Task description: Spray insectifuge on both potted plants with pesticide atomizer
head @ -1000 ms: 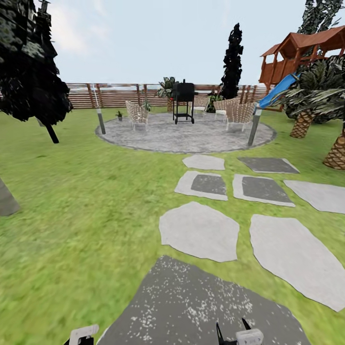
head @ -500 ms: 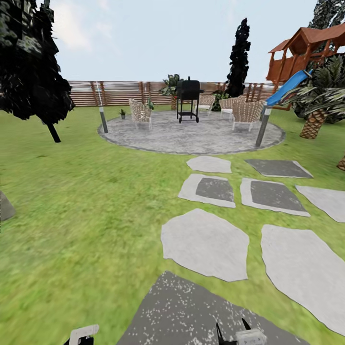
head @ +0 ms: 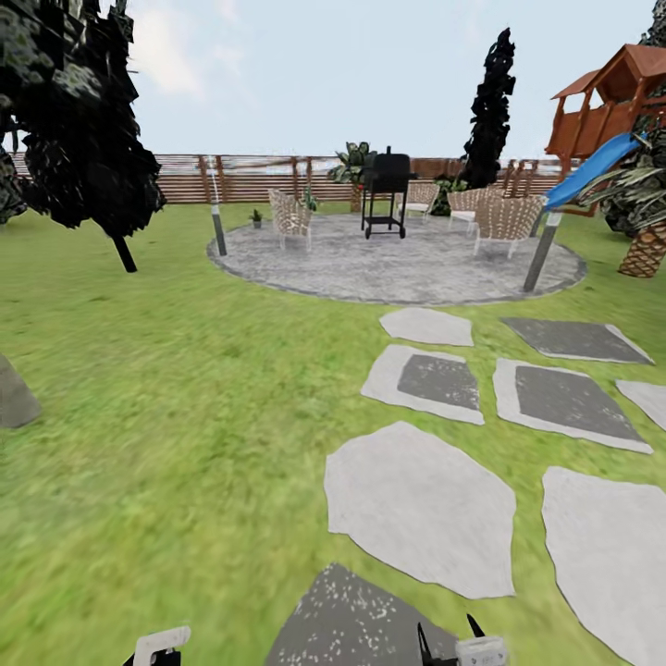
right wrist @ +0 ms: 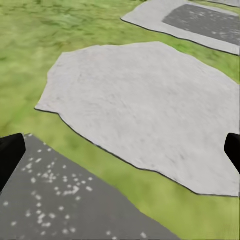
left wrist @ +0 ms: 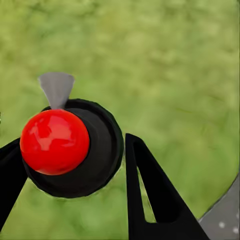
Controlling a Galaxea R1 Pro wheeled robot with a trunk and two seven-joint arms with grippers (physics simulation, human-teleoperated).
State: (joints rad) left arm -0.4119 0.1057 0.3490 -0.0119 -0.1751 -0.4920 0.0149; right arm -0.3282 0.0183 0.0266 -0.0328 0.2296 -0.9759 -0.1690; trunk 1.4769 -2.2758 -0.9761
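View swung left; potted plant (head: 256, 218) tiny, green, grey-potted; right hand (right wrist: 120, 150) wide; left hand (left wrist: 72, 142) untellable.

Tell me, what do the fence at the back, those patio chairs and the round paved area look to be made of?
The fence looks like brown wood, going by its horizontal slats. The chairs seem woven wicker or rattan, showing a tan lattice pattern with a matte look. The round patio appears to be grey stone paving, mottled and rough; its exact material is unclear at this distance.
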